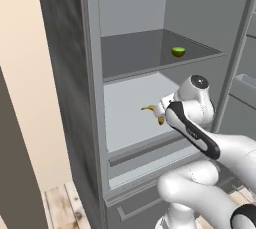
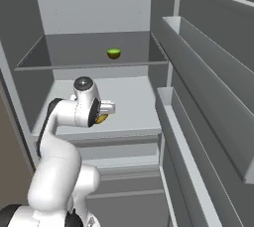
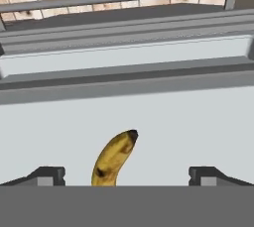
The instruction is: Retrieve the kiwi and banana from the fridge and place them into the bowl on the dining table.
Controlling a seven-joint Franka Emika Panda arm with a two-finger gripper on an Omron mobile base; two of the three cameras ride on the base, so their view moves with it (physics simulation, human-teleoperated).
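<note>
The fridge [image 1: 75, 73] stands open, its pale shelved inside facing the arm; the door with its long bins [image 2: 208, 122] swings out on the right of the right base view. The kiwi [image 1: 178, 51] sits alone on the upper shelf [image 1: 150, 55], toward the front and well apart from everything else; in the right base view it lies near the middle of that shelf. The banana [image 3: 115, 159] lies flat on the lower shelf [image 1: 130, 118], one dark tip pointing toward the shelf's front lip, brown freckles along its yellow skin. The end effector [image 3: 126, 176] hangs over that lower shelf directly above the banana, jaws spread wide with the fruit lying between the two dark fingertips [image 3: 47, 175]; it has hold of nothing, and whether the tips touch the shelf cannot be told. In the left base view the banana's ends peek out from behind the white wrist; below the shelf runs the bottom drawer [image 1: 150, 165]; a wooden floor [image 1: 62, 205] shows at the fridge's foot.
</note>
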